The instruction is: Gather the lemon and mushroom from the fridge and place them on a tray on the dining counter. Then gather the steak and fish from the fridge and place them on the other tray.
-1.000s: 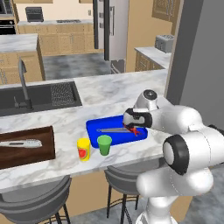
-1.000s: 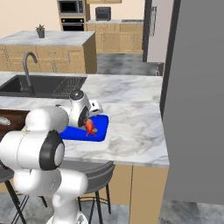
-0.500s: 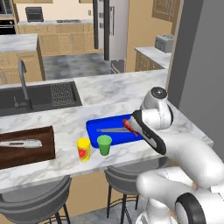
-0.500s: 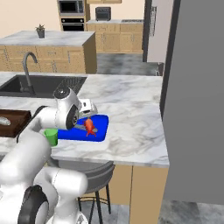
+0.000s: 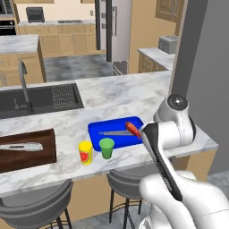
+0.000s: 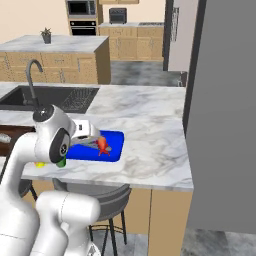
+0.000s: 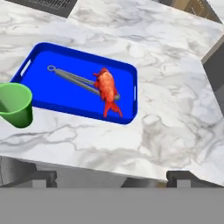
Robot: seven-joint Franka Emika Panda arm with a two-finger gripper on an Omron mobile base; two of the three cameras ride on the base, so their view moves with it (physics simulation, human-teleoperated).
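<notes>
A red-orange fish lies in the blue tray across a thin grey utensil, on the marble dining counter. My gripper hovers above the counter's front edge, open, with nothing between its fingertips. From the left, the fish sits at the blue tray's right end, beside my arm. The brown wooden tray lies further left and carries a pale grey elongated object. The fridge stands far back. Lemon, mushroom and steak are out of view.
A yellow can and a green cup stand just in front of the blue tray. The dark sink with its tap lies behind the trays. A tall grey panel rises at the right. Stools stand below the counter.
My arm has swung up and back from the blue tray, lifting the hand away. The fish stays lying in the tray and the gripper remains open.
</notes>
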